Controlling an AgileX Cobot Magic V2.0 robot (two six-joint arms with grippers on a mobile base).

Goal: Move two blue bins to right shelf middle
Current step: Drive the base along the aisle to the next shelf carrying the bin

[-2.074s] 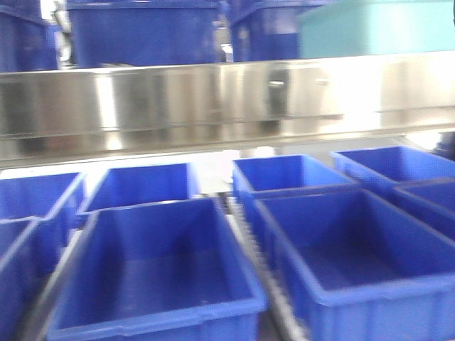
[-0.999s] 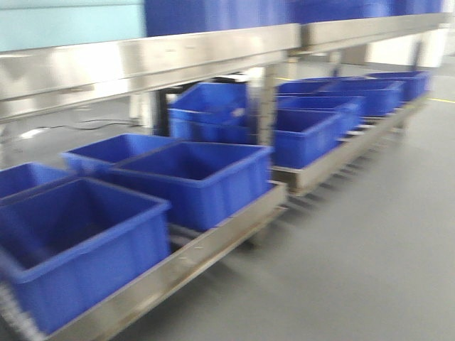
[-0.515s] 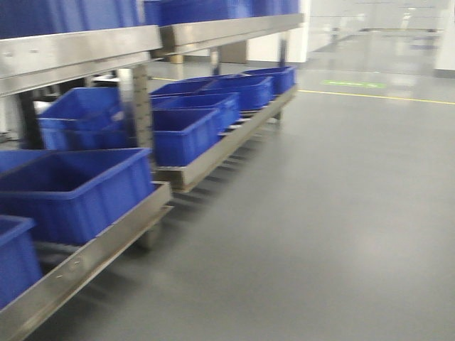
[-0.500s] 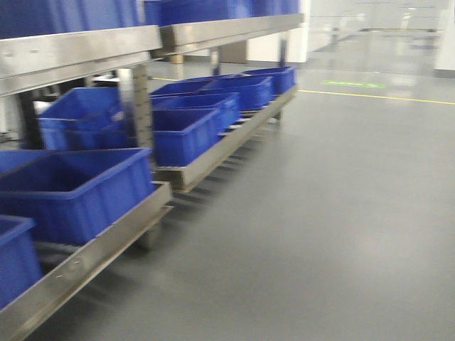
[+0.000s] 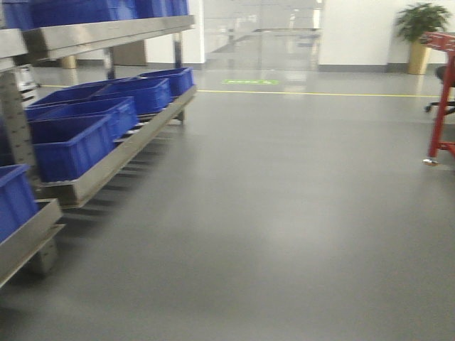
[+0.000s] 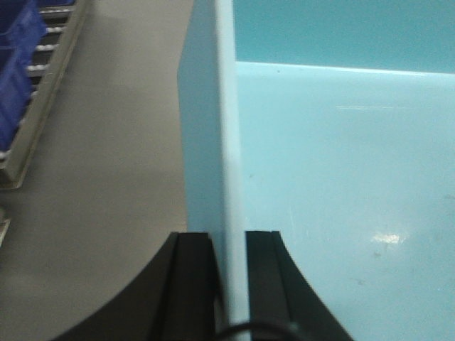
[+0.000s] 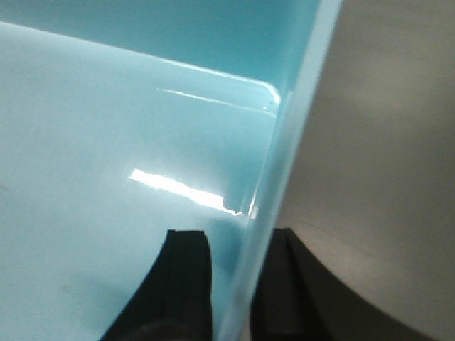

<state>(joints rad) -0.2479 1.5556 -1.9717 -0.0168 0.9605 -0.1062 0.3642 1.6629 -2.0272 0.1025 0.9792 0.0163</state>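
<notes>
Open floor [image 5: 284, 213] spreads between shelf edge [image 5: 114, 158] and red frame [image 5: 441, 114].

The left hand [image 6: 227, 245] clamps the upright side wall of a pale blue bin [image 6: 341, 177], one black finger [image 6: 192, 266] on each face. Right of the hand spreads the bin's glossy inside. Left of the hand lies grey floor [image 6: 114, 142], then a metal shelf rail [image 6: 44, 92] with dark blue bins [image 6: 18, 42].

left tool [image 6: 227, 245]: black fingers [image 6: 192, 284] clamped on either side of the left wall of a pale turquoise plastic bin [image 6: 341, 177]
right tool [image 7: 237, 249]: likewise clamped astride that bin's right wall, one finger inside, one outside
</notes>
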